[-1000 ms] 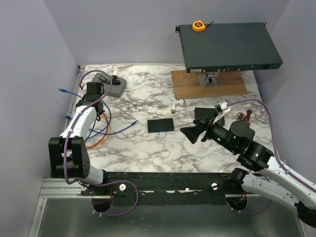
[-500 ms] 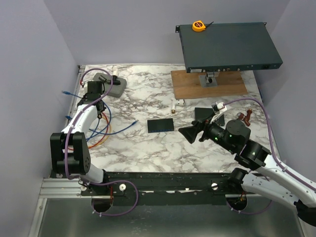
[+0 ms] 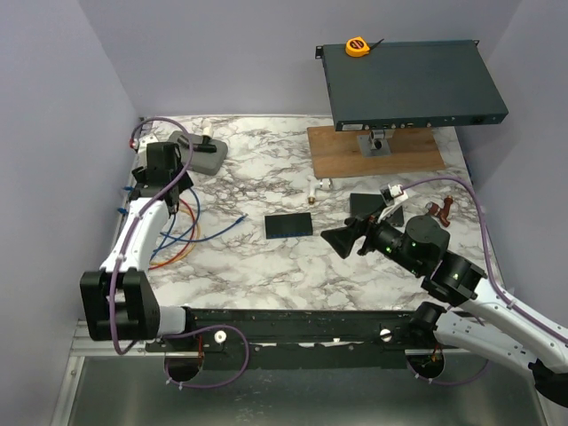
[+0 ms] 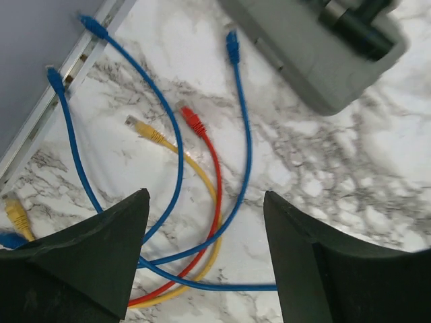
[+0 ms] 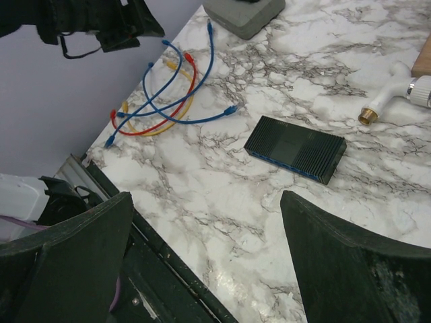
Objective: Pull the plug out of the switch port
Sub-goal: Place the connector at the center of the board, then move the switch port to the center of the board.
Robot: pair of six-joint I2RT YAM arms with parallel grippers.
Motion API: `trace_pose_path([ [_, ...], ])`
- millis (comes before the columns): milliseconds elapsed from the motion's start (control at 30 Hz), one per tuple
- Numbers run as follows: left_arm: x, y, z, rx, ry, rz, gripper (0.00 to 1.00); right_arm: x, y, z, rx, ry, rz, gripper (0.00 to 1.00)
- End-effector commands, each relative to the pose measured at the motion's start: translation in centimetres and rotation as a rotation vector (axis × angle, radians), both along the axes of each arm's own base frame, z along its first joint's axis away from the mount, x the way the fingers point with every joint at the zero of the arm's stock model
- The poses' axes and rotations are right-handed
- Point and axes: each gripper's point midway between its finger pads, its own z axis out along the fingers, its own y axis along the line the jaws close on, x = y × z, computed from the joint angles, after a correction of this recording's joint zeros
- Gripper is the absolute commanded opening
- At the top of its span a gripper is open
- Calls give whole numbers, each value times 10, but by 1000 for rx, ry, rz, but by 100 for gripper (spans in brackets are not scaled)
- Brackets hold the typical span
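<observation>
Left arm: since a second ago it has swung out toward the left wall and lifted, its base link turned away from the middle, while the right arm has barely shifted
Left end effector (image 4: 205, 202): released, fingers spread wide with nothing between them, hanging over a loose tangle of blue, red and yellow patch cables (image 4: 214, 168)
Right end effector (image 5: 205, 198): also released and holding nothing, poised above the white-and-grey marbled surface (image 3: 266, 266)
Switch: small flat black ribbed box (image 5: 295, 148) lying mid-surface; no cable shows in any port on the sides in view
Plug: blue-booted plug (image 5: 231, 109) lies on the marble near the box but apart from it, its blue cable trailing back into the tangle; whether this is the one pulled I cannot tell
Rack unit: large dark teal rack-mount case (image 3: 408, 80) sits raised on a stand at the far side, its front too small to read
Step in hand: by my judgement the pull is over and this is the let-go
Next move: likely calls for drawing the left arm up and clear without snagging the cables, keeping the box undisturbed
</observation>
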Motion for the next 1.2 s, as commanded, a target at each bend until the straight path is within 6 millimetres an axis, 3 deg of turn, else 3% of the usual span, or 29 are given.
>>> trace_pose_path([
  [0, -5, -42, 69, -155, -261, -62, 70, 4, -2, -15, -20, 32, -29, 92],
  [133, -31, -94, 104, -270, -429, -183, 78, 11, 3, -28, -22, 65, -51, 91],
  [267, -58, -152, 104, -386, -497, -338, 81, 16, 12, -55, -35, 144, -64, 91],
  [467, -86, -236, 45, -559, -421, -516, 78, 35, 27, -92, -4, 205, -129, 90],
  [533, -91, -255, 22, -599, -358, -514, 78, 45, 33, -105, 10, 228, -159, 88],
  [633, -90, -267, 11, -648, -362, -512, 78, 57, 42, -121, 10, 252, -187, 86],
  [833, -84, -270, -10, -629, -319, -492, 77, 85, 41, -154, 54, 339, -236, 74],
  [1167, -68, -273, -48, -607, -249, -484, 75, 124, 34, -175, 57, 390, -270, 70],
])
